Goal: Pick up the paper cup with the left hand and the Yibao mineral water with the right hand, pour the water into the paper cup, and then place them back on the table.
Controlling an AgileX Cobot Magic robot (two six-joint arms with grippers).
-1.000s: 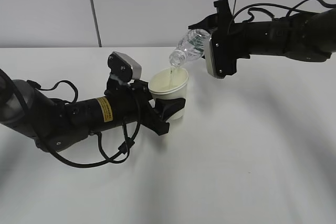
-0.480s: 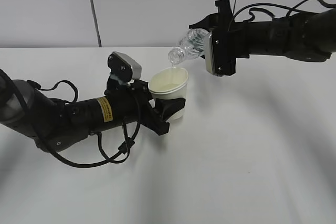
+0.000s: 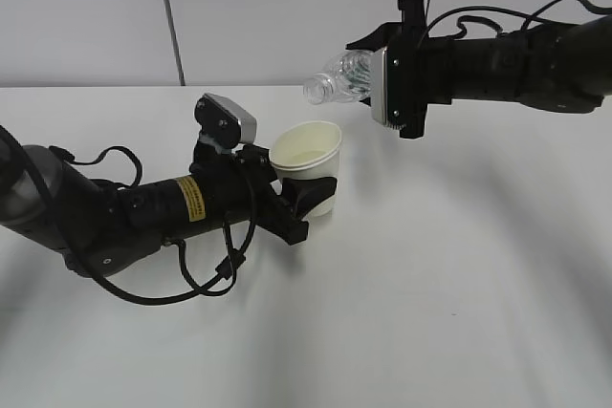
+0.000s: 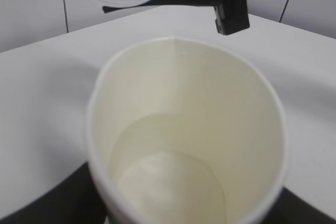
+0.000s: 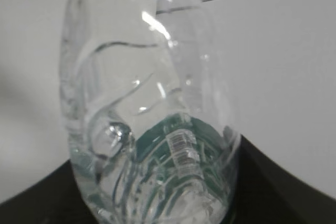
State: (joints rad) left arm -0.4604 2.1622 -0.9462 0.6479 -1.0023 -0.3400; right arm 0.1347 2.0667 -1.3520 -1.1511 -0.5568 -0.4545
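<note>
my left fingers (image 3: 304,200) clamp the cup (image 3: 308,163); my right fingers (image 3: 371,78) grip the bottle (image 3: 337,82), tipped sideways above it.

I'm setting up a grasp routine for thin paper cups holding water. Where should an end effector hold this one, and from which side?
Grip the paper cup around its lower wall, coming in level from the side, as the left end effector does. The rolled rim and open mouth stay clear for pouring, and the cup stays upright, so the water in it should not spill.
</note>
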